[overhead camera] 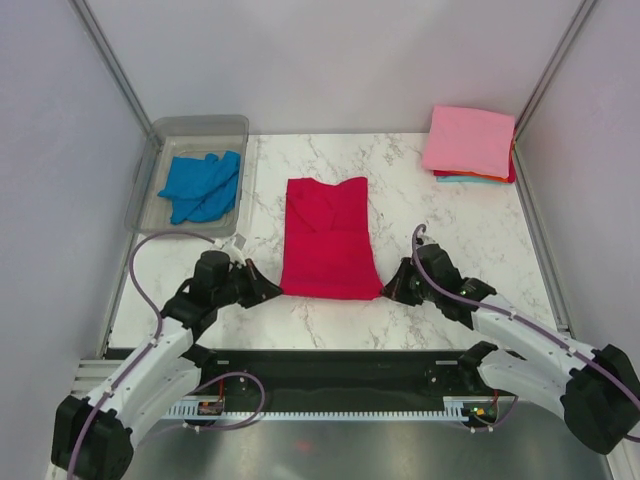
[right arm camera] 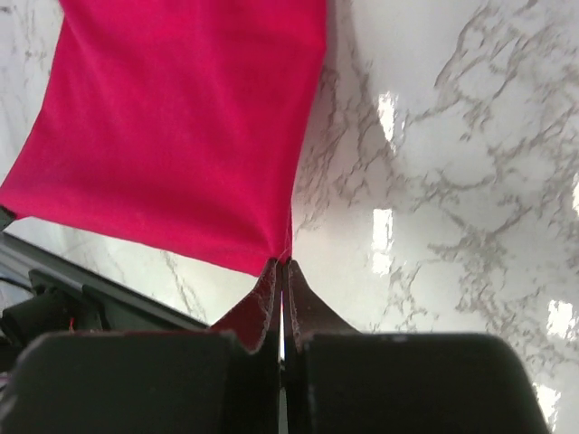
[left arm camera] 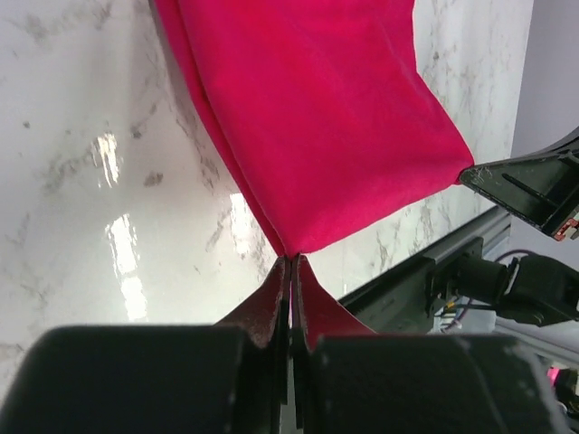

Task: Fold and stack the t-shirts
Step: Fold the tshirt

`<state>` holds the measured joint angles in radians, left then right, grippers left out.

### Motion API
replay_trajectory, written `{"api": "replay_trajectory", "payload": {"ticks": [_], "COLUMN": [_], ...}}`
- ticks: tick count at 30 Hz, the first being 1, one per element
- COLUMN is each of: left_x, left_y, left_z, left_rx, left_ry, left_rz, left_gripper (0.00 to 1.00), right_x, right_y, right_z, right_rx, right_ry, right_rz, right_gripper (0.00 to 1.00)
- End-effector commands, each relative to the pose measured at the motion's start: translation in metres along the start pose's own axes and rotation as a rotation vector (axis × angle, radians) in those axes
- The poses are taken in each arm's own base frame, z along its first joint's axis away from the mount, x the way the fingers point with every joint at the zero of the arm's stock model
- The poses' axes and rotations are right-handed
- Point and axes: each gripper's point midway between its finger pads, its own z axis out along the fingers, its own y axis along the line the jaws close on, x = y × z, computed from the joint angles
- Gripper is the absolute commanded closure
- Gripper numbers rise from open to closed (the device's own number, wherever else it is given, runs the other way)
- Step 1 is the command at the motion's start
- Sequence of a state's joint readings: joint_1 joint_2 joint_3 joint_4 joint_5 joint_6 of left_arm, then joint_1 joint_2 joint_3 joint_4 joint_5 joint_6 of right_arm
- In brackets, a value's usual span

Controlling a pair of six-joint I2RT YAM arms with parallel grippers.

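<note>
A crimson red t-shirt [overhead camera: 328, 238] lies folded lengthwise in the middle of the marble table [overhead camera: 470, 240]. My left gripper [overhead camera: 276, 291] is shut on its near left corner, and the cloth [left arm camera: 317, 117] runs out from the pinched tips [left arm camera: 291, 258]. My right gripper [overhead camera: 387, 290] is shut on the near right corner, the red cloth [right arm camera: 181, 127] spreading from its tips [right arm camera: 281, 262]. A bright blue t-shirt [overhead camera: 203, 185] lies crumpled in the clear tub [overhead camera: 160, 135]. A folded light pink t-shirt [overhead camera: 468, 140] tops a stack at the back right, with orange and teal edges showing under it.
The clear plastic tub stands at the back left, by the left wall. Grey walls close in the table on three sides. A black rail [overhead camera: 340, 372] with cables runs along the near edge between the arm bases.
</note>
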<state>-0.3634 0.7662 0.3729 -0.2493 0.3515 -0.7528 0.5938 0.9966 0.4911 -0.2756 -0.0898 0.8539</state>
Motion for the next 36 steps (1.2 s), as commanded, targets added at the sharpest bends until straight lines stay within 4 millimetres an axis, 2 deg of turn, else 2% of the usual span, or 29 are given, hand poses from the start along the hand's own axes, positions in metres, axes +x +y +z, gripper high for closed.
{"api": "replay_trajectory", "payload": {"ticks": [1, 2, 5, 7, 10, 13, 14, 15, 16, 17, 18, 20, 21, 22, 23, 24, 25, 26, 27, 28, 29, 35, 36], "left_x": [0.025, 0.028, 0.034, 0.038, 0.037, 0.029, 0.022, 0.017, 0.005, 0.001, -0.005, -0.024, -0.031, -0.044, -0.052, -0.058, -0.072, -0.080, -0.086, -0.098, -0.107, -0.158, -0.166], "left_y": [-0.005, -0.008, -0.015, -0.022, -0.029, -0.030, -0.035, -0.034, -0.044, -0.044, -0.044, -0.059, -0.058, -0.070, -0.073, -0.071, -0.084, -0.085, -0.084, -0.093, -0.092, -0.095, -0.101], "left_z": [-0.013, -0.016, -0.027, -0.033, -0.040, -0.045, -0.048, -0.048, -0.052, -0.050, -0.050, -0.054, -0.051, -0.054, -0.054, -0.046, -0.049, -0.048, -0.039, -0.040, -0.037, -0.005, -0.003], "left_rx": [0.013, 0.020, 0.046, 0.078, 0.091, 0.065, 0.052, 0.025, 0.031, 0.002, -0.018, -0.010, -0.034, -0.021, -0.029, -0.056, -0.040, -0.046, -0.066, -0.056, -0.066, -0.044, -0.023], "left_ry": [0.077, 0.081, 0.078, 0.083, 0.080, 0.060, 0.051, 0.040, 0.016, 0.026, 0.009, -0.030, -0.036, -0.060, -0.072, -0.056, -0.080, -0.085, -0.071, -0.090, -0.096, -0.089, -0.087], "left_rz": [-0.081, -0.084, -0.108, -0.125, -0.135, -0.120, -0.111, -0.088, -0.070, -0.068, -0.052, -0.025, -0.012, 0.006, 0.011, 0.020, 0.036, 0.044, 0.043, 0.053, 0.047, 0.008, 0.010], "left_gripper": [0.98, 0.98, 0.98, 0.98, 0.98, 0.98, 0.98, 0.98, 0.98, 0.98, 0.98, 0.98, 0.98, 0.98, 0.98, 0.98, 0.98, 0.98, 0.98, 0.98, 0.98, 0.98, 0.98], "right_x": [0.020, 0.028, 0.035, 0.044, 0.046, 0.034, 0.027, 0.017, 0.013, 0.007, -0.003, -0.018, -0.024, -0.029, -0.043, -0.049, -0.055, -0.070, -0.079, -0.084, -0.099, -0.134, -0.136], "right_y": [0.000, 0.001, 0.011, 0.023, 0.038, 0.049, 0.046, 0.056, 0.055, 0.058, 0.071, 0.084, 0.087, 0.089, 0.093, 0.093, 0.094, 0.094, 0.093, 0.095, 0.094, 0.092, 0.092], "right_z": [-0.012, -0.013, -0.019, -0.022, -0.024, -0.026, -0.025, -0.027, -0.027, -0.027, -0.027, -0.026, -0.025, -0.024, -0.022, -0.021, -0.019, -0.016, -0.015, -0.014, -0.010, 0.007, 0.010], "right_rx": [0.003, -0.005, -0.036, -0.064, -0.066, -0.061, -0.029, -0.025, -0.002, 0.009, 0.009, 0.013, 0.018, 0.022, 0.029, 0.027, 0.029, 0.036, 0.040, 0.034, 0.045, 0.058, 0.056], "right_ry": [0.033, 0.048, 0.044, 0.057, 0.053, 0.016, -0.014, -0.034, -0.041, -0.050, -0.066, -0.082, -0.088, -0.089, -0.105, -0.100, -0.101, -0.114, -0.123, -0.116, -0.127, -0.125, -0.118], "right_rz": [0.028, 0.020, 0.039, 0.032, 0.002, -0.015, -0.030, -0.044, -0.059, -0.080, -0.089, -0.111, -0.113, -0.118, -0.108, -0.118, -0.116, -0.098, -0.109, -0.107, -0.095, -0.095, -0.098], "right_gripper": [1.00, 1.00, 1.00, 1.00, 1.00, 1.00, 1.00, 1.00, 1.00, 1.00, 1.00, 1.00, 1.00, 1.00, 1.00, 1.00, 1.00, 1.00, 1.00, 1.00, 1.00, 1.00, 1.00]}}
